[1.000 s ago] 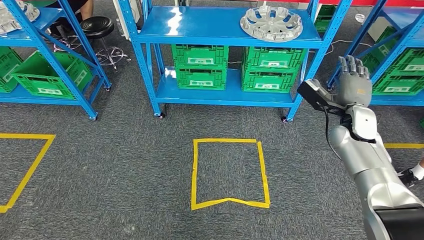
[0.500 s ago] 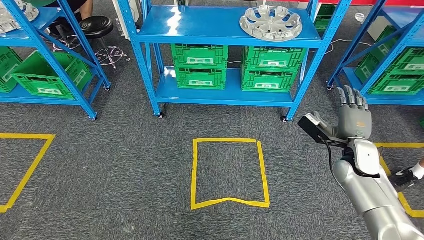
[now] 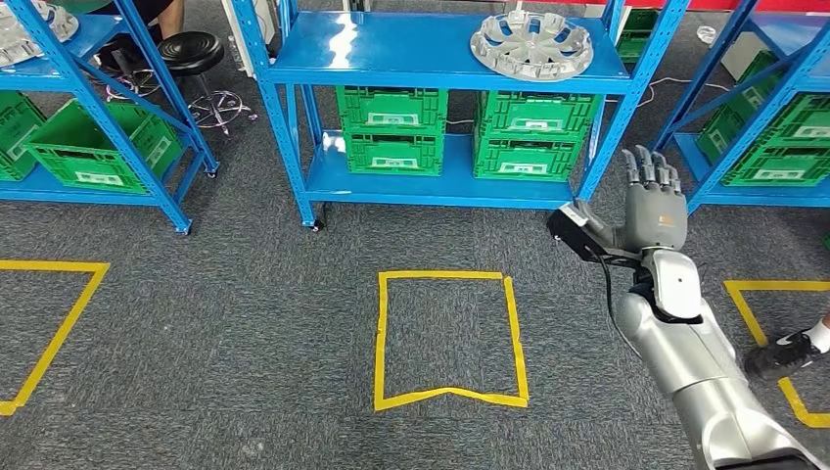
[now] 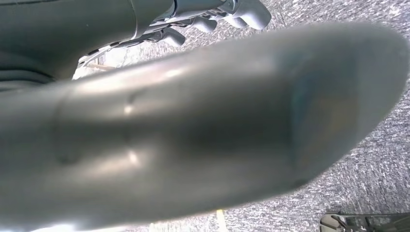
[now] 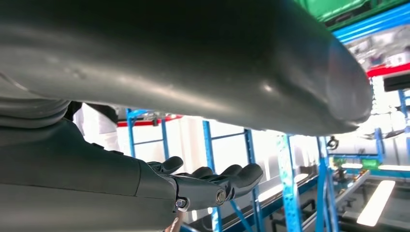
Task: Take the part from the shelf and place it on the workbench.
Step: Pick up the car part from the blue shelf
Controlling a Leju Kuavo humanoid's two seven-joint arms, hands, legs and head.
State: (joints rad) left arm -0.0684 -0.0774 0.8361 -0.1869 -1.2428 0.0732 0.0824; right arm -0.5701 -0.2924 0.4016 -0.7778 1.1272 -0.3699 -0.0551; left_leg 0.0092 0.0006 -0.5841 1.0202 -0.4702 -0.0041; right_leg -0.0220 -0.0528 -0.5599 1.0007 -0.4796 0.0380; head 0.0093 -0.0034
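Part (image 3: 531,44) untouched on far shelf (image 3: 391,59) top. Right hand (image 3: 654,211) released, fingers spread, well short of it. Left hand (image 4: 227,12): can't tell. Pick and placement left.

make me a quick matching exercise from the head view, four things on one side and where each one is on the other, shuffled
Things:
1. silver wheel cover
2. green crates
3. black stool
4. right hand

Places:
A. raised in front of the shelf's right post
B. on the floor left of the middle shelf
C. top of the middle blue shelf
D. lower level of the middle shelf

Pairs: 1-C, 2-D, 3-B, 4-A
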